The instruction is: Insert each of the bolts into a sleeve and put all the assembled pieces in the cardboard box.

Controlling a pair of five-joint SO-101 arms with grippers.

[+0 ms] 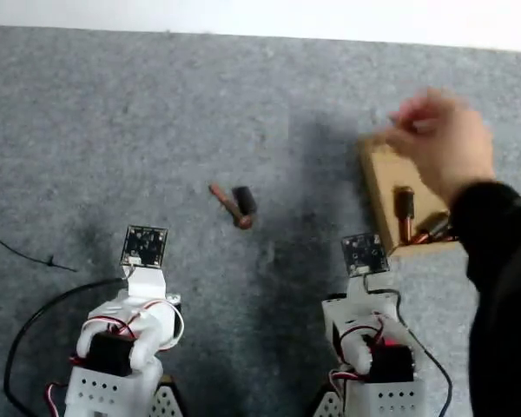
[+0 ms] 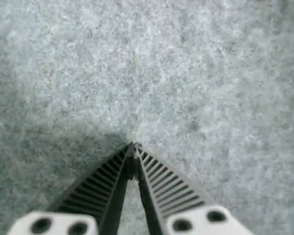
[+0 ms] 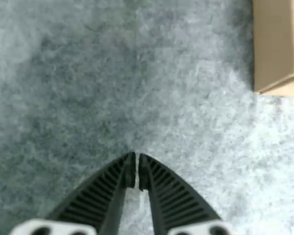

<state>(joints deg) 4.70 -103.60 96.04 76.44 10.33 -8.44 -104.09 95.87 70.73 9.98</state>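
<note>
The left claw and right claw sit closed and empty low in the frame, seemingly parked while a person's hand reaches over the cardboard box at right, with one bolt beside its sleeve unjoined mid-counter.

Cover: grey, felt-like, with coarse mottled fibres; spans the table from side to side and down to the near edge of the high view.
Strip: plain white, along the cover's far edge, its border slightly slanted; wall or bare surface, cannot tell.
Light: soft, diffuse.
Shadow: a faint darker patch on the cover, right of centre.
</note>
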